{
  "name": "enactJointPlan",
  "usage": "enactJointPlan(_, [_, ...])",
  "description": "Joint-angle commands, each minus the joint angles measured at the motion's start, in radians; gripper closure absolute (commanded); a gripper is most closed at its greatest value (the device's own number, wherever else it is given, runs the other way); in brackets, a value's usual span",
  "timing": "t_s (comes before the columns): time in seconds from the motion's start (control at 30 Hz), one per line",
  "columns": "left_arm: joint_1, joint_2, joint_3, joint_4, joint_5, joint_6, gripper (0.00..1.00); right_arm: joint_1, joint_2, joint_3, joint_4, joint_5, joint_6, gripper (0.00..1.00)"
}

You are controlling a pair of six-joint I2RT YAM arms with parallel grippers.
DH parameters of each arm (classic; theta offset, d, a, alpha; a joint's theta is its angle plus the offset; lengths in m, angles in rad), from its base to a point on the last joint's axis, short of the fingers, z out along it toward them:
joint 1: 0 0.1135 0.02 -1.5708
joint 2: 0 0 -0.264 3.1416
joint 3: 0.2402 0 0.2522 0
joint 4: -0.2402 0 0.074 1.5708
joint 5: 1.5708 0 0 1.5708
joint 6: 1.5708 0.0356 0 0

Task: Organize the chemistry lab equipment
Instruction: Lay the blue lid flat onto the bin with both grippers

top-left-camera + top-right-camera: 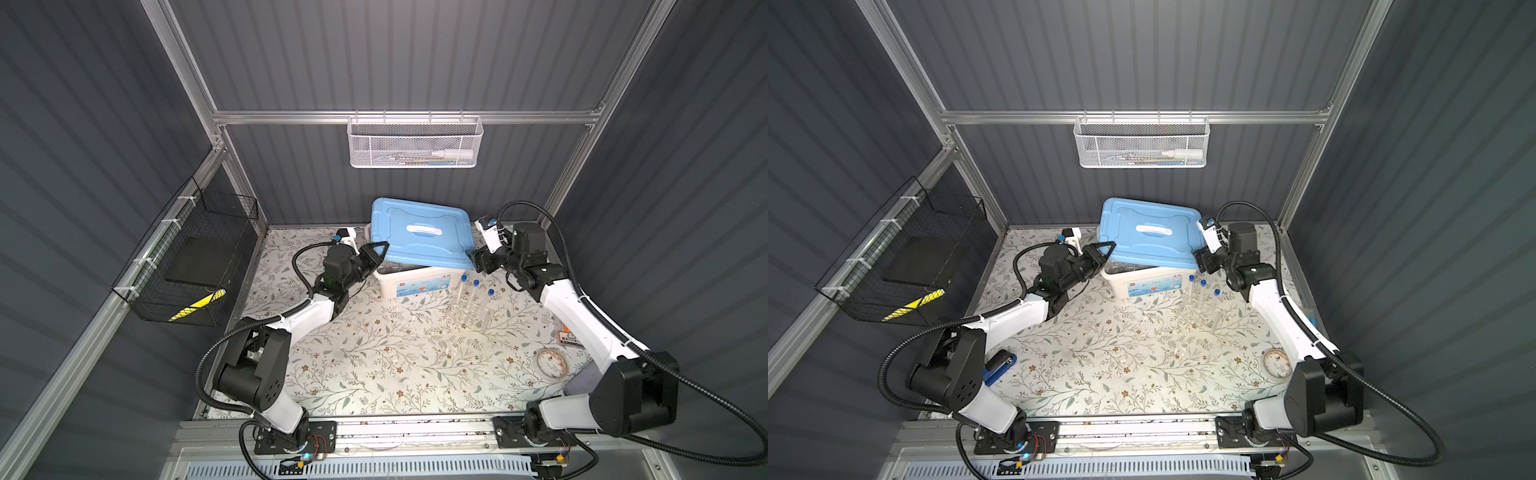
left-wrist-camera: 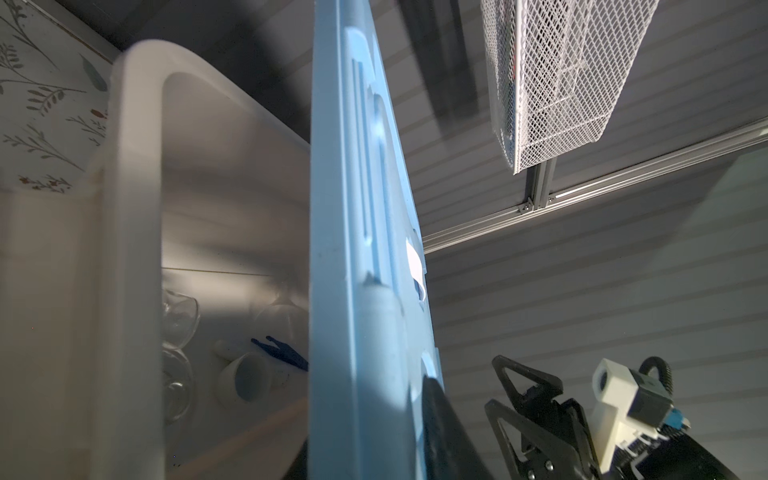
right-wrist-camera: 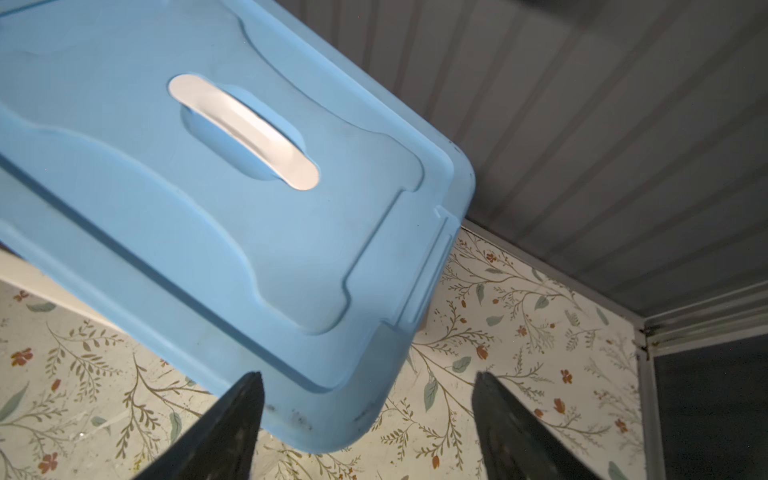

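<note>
Left jaws pinch the blue lid (image 1: 436, 249) at nine o'clock; right jaws spread by its four-o'clock corner — upright test tubes (image 1: 476, 284) stand at five, nearer them.

The left arm (image 1: 309, 311) and right arm (image 1: 579, 309) wear white shells over black joints; behind the left pincer (image 1: 380, 250) and right pincer (image 3: 365, 376) sit white camera blocks (image 1: 490, 235) with blue connectors; black corrugated cables (image 1: 293, 266) trail back from them; the fingers (image 3: 232, 424) are black and triangular.

Lid (image 1: 436, 249) askew on bin (image 1: 409, 286), tube rack (image 1: 469, 320) before it, bowl (image 2: 245, 376) and seemingly tweezers (image 2: 278, 353) inside
</note>
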Motion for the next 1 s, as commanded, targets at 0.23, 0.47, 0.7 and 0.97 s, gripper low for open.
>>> enactJointPlan(0.23, [-0.005,-0.049,-0.053,0.052,-0.103,0.001,0.69,-0.097,0.138,0.122,-0.101,-0.257,0.325,0.24])
enactJointPlan(0.47, [-0.006,-0.057,-0.063,0.053,-0.116,0.005,0.69,-0.104,0.230,0.179,-0.149,-0.328,0.381,0.29])
enactJointPlan(0.7, [-0.007,-0.063,-0.065,0.054,-0.113,0.006,0.69,-0.107,0.296,0.228,-0.183,-0.387,0.413,0.35])
enactJointPlan(0.97, [-0.007,-0.084,-0.079,0.020,-0.120,0.026,0.67,-0.107,0.303,0.237,-0.145,-0.460,0.466,0.40])
